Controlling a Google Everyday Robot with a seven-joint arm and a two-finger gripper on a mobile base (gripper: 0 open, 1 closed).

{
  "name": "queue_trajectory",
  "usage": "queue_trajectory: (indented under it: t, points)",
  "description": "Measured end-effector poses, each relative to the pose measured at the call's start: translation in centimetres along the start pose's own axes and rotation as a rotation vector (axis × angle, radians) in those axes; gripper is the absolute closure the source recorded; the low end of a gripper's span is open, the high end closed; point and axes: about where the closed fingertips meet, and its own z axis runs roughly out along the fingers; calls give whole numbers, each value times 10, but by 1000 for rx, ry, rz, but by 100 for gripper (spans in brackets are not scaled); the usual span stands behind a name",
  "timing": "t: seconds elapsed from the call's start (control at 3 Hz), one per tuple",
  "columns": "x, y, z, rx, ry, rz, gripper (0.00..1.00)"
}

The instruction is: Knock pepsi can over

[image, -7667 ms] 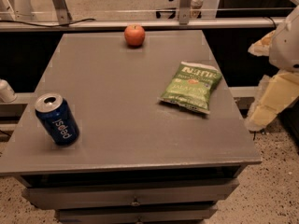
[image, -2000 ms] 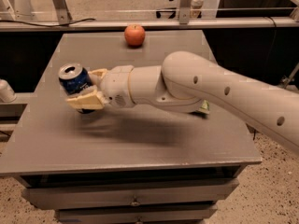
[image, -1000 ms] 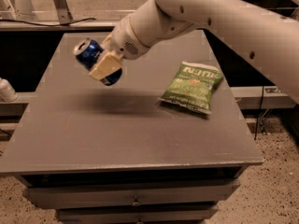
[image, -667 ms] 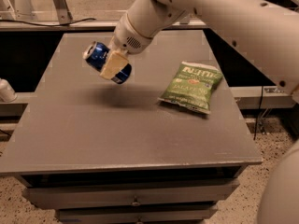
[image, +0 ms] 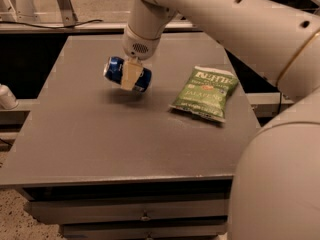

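the end effector [image: 131, 78] hangs over the counter [image: 125, 139], at about 11 o'clock from the counter's middle, and it is clamped on the pepsi can [image: 116, 69]. one pale finger [image: 130, 76] crosses the can's body near its middle; the opposite finger is hidden behind the can. so the can sits right inside the end effector rather than off to one side, and the wrist of the only arm comes down onto it from 12 o'clock.

the can's long axis is close to level. it runs from about 10 o'clock to 4 o'clock, with the 10 o'clock end a little higher. a soft shadow lies on the counter just beneath, and the can looks held clear of the surface, though the gap is hard to judge.

the can is dark blue with white marks on its side, too tilted to read. no dent shows.

a green chip bag [image: 204, 93] lies flat at 3 o'clock from the can, near but apart.

since the can is already sideways in the grip, the coming move likely turns on the short drop toward 6 o'clock. once let go, the round can may roll across its axis, toward 7 or 1 o'clock.
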Motion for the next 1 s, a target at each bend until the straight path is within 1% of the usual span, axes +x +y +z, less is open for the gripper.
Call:
queue_trajectory:
  t: [0.33,0.67,1.0]
  points:
    - [2,2,12,-4,79,-13,81]
    - [-4,10,27,-24,113,-38,58]
    - [-10,20,40,-51,129,-61,35]
